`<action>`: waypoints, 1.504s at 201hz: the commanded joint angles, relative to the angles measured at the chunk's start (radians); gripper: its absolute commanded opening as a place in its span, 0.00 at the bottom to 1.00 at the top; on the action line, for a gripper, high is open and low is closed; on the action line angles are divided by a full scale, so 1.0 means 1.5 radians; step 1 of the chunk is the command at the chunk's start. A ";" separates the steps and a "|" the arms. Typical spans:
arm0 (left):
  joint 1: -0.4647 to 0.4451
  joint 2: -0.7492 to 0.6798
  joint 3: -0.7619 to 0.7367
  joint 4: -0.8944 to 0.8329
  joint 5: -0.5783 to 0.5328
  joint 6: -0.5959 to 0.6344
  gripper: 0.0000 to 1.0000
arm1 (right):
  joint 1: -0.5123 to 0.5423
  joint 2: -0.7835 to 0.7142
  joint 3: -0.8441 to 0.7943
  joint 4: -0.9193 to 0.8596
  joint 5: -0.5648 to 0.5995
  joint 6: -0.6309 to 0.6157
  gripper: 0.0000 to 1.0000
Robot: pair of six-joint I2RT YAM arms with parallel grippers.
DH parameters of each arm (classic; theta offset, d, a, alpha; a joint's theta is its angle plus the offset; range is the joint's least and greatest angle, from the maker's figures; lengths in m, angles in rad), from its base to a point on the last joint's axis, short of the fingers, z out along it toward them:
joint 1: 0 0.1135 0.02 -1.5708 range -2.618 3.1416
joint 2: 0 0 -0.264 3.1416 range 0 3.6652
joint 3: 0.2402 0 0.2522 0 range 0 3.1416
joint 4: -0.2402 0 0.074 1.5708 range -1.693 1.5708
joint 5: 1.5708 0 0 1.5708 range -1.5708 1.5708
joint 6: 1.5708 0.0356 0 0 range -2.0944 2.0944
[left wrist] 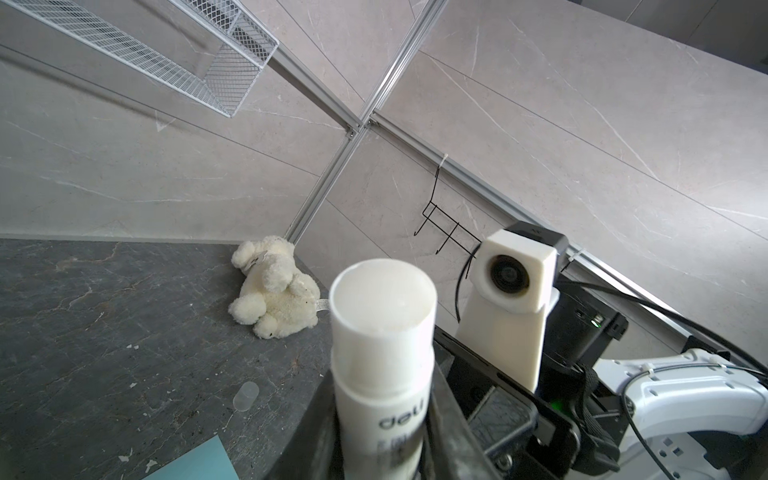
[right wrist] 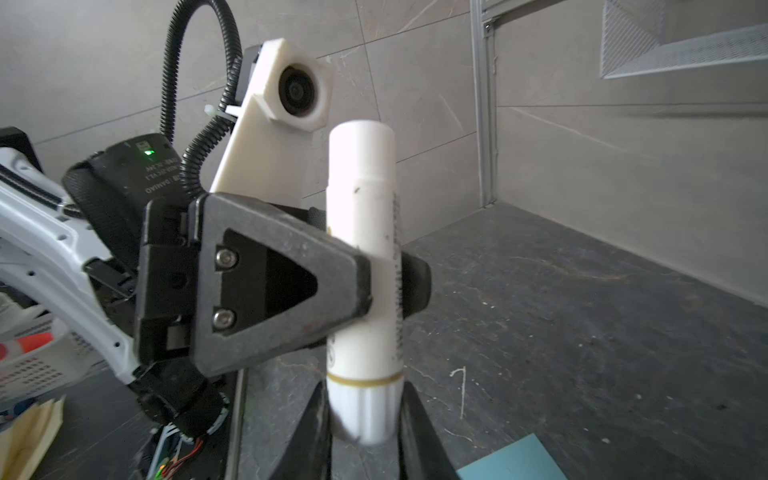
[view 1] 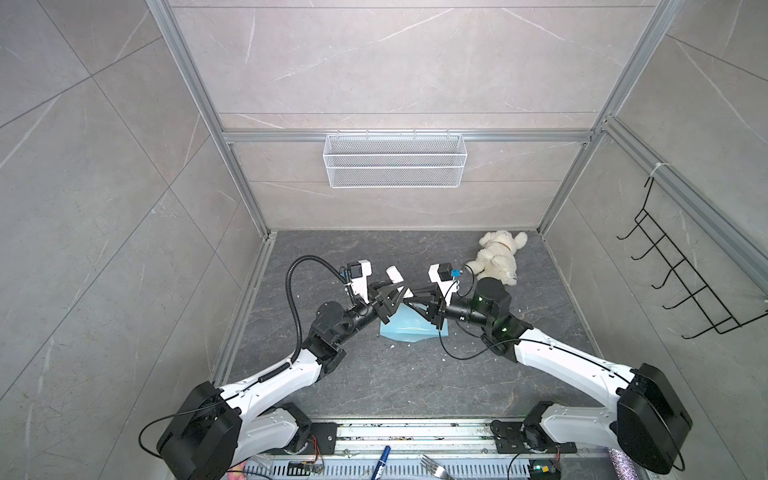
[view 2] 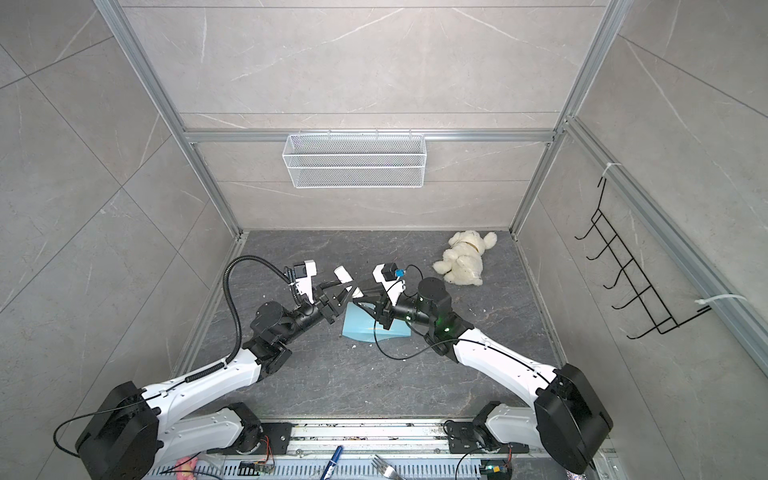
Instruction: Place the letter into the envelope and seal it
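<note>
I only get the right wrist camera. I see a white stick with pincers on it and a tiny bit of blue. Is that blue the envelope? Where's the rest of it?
Observer: Yes. In both top views the envelope lies on the table, its far edge under the left pincer and right pincer.
Operator: Does the stick have its lid on?
Observer: No. The left wrist view looks straight onto the glue stick, and its top is open.
Operator: Where's the lid, then?
Observer: In the left wrist view a small clear cap lies on the table beside the stick.
</note>
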 commanded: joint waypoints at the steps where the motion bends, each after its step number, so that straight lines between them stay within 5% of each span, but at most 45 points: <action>1: -0.010 0.003 0.021 0.061 0.093 0.018 0.00 | -0.039 0.035 0.030 0.080 -0.121 0.122 0.02; 62: -0.009 0.006 0.021 0.073 0.113 0.020 0.00 | -0.098 0.124 0.048 0.259 -0.253 0.303 0.06; 131: -0.009 0.010 0.028 0.047 0.099 0.022 0.00 | -0.103 0.120 0.059 0.167 -0.228 0.248 0.13; 163: -0.009 0.023 0.046 -0.001 0.054 0.001 0.00 | -0.073 0.042 0.045 -0.025 -0.068 0.046 0.50; 197: -0.010 0.031 0.049 -0.010 0.016 -0.010 0.00 | 0.049 -0.051 -0.006 -0.093 0.260 -0.209 0.86; 252: -0.010 0.030 0.047 -0.013 -0.005 -0.014 0.00 | 0.169 -0.067 -0.086 0.056 0.555 -0.337 0.80; 302: -0.010 0.026 0.041 -0.014 -0.011 -0.015 0.00 | 0.219 -0.036 -0.112 0.177 0.652 -0.381 0.65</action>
